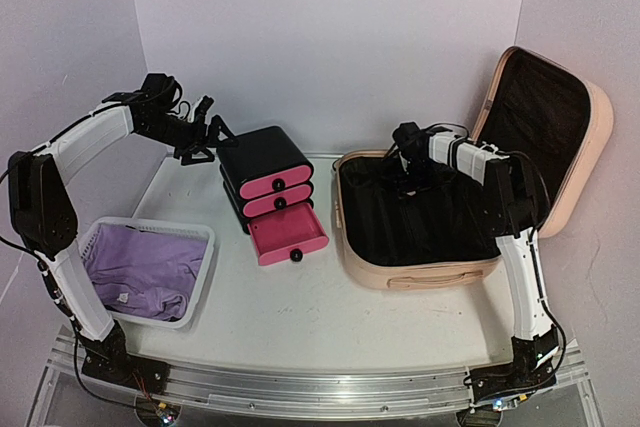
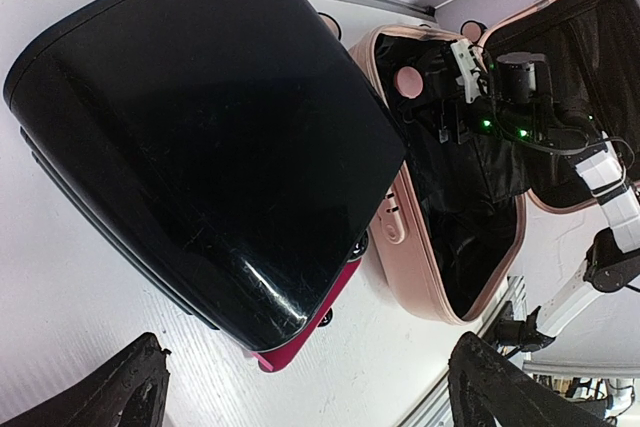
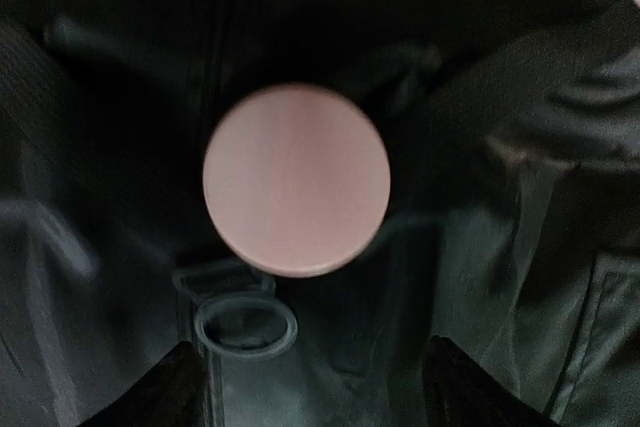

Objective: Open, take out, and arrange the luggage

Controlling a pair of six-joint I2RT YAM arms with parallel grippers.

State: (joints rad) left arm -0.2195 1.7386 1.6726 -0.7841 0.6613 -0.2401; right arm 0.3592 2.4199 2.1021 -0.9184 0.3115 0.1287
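I was running the rig in a robotics lab test cell, not a home. Plain pale wall panels boxed the white table on three sides. The left arm and right arm were bolted to an aluminium rail along its near edge. The luggage, drawer box and basket sat like staged props.

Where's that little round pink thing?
Seen from the right wrist camera, the round pink disc is inside the open luggage at the right, against black lining, just ahead of the right hand.
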